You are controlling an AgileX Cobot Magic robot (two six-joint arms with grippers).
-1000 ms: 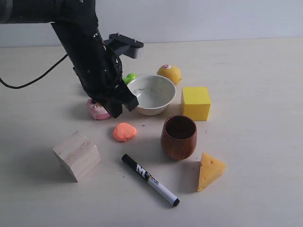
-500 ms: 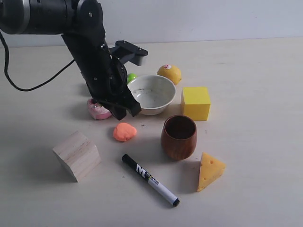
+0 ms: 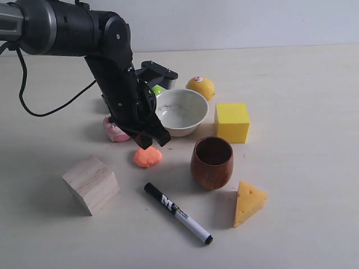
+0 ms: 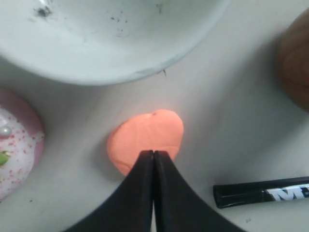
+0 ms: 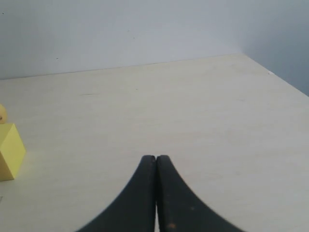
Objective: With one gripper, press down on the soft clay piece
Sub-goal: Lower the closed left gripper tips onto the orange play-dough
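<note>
Fingers (image 4: 137, 193), left gripper (image 3: 148, 143): pressed together, descending from alongside white bowl (image 3: 193, 120) onto soft clay piece (image 3: 147, 158), which is lying just in front of that bowl; press appears to be starting, contact unconfirmed.

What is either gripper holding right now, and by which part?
Nothing is held. The left gripper is shut and empty, its tip just over the soft clay piece; the right gripper is shut and empty too.

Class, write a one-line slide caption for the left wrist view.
Shut left gripper tips over the salmon-orange clay piece, near a white bowl.
</note>
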